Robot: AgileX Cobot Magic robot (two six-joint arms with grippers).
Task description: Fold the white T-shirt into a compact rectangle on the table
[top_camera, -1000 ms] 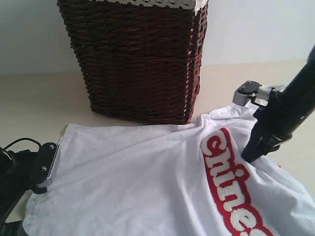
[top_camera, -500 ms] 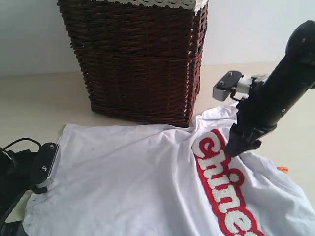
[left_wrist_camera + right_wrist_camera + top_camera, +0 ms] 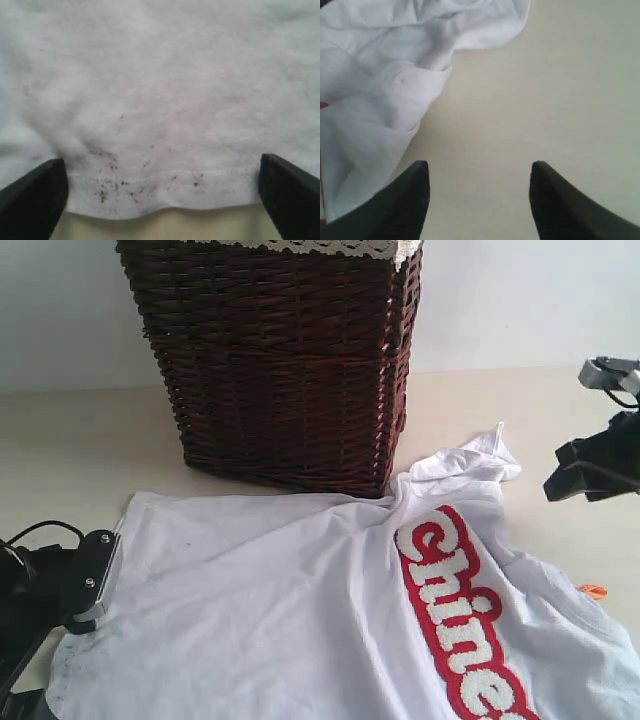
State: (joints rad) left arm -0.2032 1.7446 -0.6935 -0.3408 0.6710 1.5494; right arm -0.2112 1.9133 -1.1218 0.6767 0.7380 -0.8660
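The white T-shirt [image 3: 280,610] lies spread on the table [image 3: 80,440], its red-outlined lettering [image 3: 455,610] running down the right side. A sleeve [image 3: 470,462] is bunched up near the basket. My left gripper [image 3: 90,580] sits at the shirt's left edge. In the left wrist view it [image 3: 161,170] is open wide, with the speckled hem [image 3: 150,192] lying between the jaws, ungripped. My right gripper [image 3: 565,475] hovers to the right of the sleeve. In the right wrist view it [image 3: 479,167] is open over bare table, the shirt [image 3: 380,95] off to one side.
A dark wicker basket [image 3: 285,360] with white lace trim stands just behind the shirt, close to the sleeve. A small orange tag [image 3: 592,591] shows at the shirt's right edge. Black cables [image 3: 30,540] trail by the left arm. Bare table [image 3: 560,400] lies right of the basket.
My right gripper opened, let go of the shirt near the lettering, and pulled away to the right. The sleeve settled on the table. The left gripper stayed still.
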